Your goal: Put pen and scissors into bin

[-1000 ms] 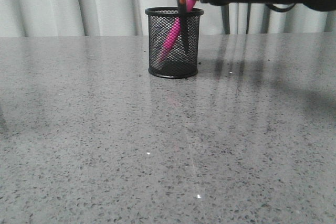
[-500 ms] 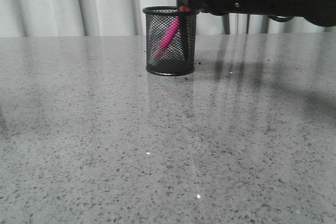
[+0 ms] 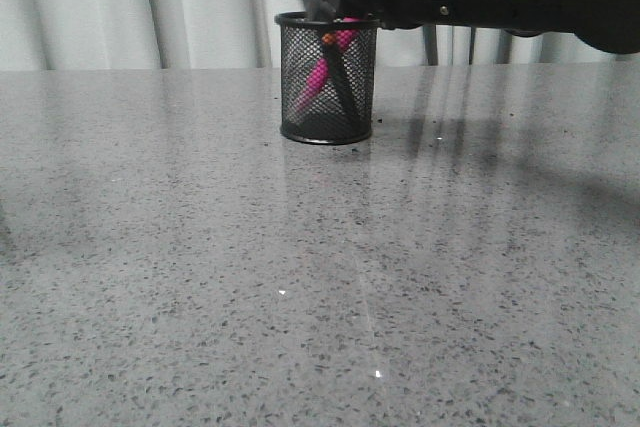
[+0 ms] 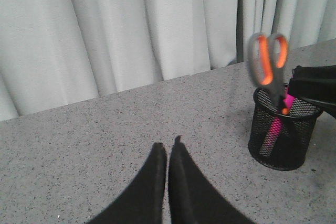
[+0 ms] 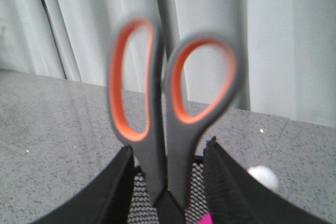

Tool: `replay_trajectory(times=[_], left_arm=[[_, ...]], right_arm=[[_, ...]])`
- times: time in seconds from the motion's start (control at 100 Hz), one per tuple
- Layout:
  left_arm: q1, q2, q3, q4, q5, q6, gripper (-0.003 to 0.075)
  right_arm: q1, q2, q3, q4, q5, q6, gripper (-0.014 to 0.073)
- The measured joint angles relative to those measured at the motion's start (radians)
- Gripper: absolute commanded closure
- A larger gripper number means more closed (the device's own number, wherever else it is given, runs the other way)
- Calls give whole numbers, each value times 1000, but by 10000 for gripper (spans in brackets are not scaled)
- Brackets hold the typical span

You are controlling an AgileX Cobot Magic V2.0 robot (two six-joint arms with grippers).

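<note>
My front camera sits low, looking forward across the table [image 3: 200, 277] toward the curtain [image 3: 120, 7]. My left wrist camera looks out past my left gripper [image 4: 167, 153], from well back. My right wrist camera is pressed close behind the scissors [image 5: 170, 103], probably just above the bin [image 5: 142, 190]. All three share bin and curtain.

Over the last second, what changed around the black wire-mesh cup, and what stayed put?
The large scissors with grey, orange-lined handles went lower into the black wire-mesh cup; their orange pivot now sits below the rim. The right gripper shifted left above the cup, fingers now apart either side of the handles. The cup slid slightly left. The pink pen stays leaning inside; the left gripper is shut.
</note>
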Motion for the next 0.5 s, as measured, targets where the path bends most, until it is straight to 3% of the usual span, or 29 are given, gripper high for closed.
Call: replay_trajectory(times=[0.29,0.36,0.5], left_arm=[[0,0,0,0,0,0,739],[0,0,0,0,0,0,739],[0,0,0,0,0,0,739]], right_arm=[[0,-14,12,-2,-109,0,333],[0,-47,22,-2,-119,0,405],[-19,-168,56,-4,-97,0,629]])
